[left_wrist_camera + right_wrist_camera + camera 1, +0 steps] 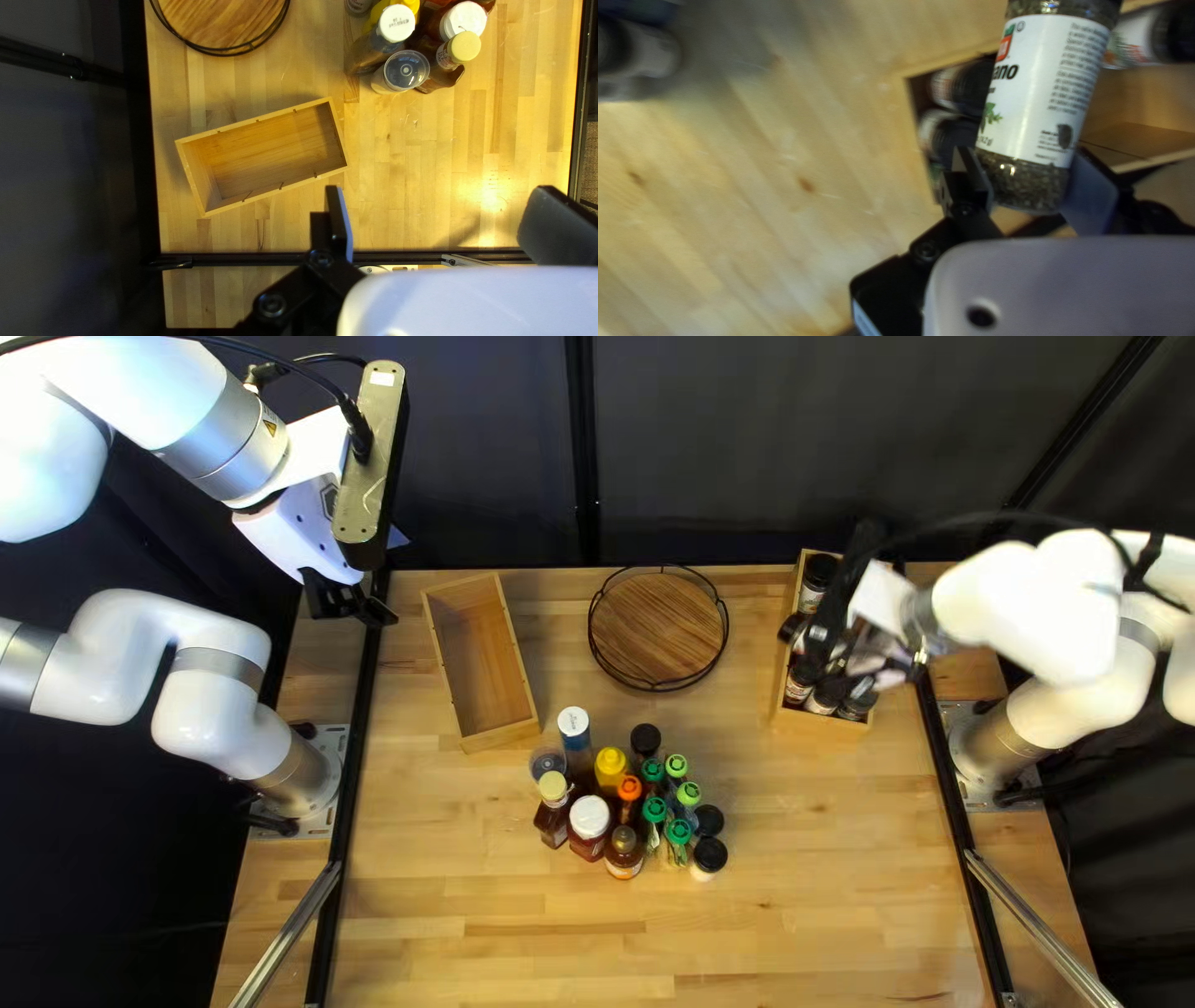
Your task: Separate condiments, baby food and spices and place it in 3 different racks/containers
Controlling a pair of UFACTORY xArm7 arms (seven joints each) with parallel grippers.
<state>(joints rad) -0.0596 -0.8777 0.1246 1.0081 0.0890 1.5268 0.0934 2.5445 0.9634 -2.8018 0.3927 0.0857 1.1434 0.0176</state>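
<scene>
Spice jar (1042, 87): pinched between both fingers of right gripper (1027, 158), over the spice box (815, 723). Left gripper (442, 191): well apart from that box, jaws wide, nothing held. Jar probably light, rigid, slick; base-end hold may pivot, mid-body steadier.

The left arm (218, 697) rises from its base (299, 778), bends out past the left edge of the top left view and comes back in high at the upper left. Its wrist (237, 448) slants down, and the left gripper (355, 604) hangs raised, its two fingers spread wide apart. The right arm (1033, 610) stretches inward from the right, its forward part blurred. The right gripper (828, 645) is low, its fingers apart and pressing inward from two sides in its wrist view.
</scene>
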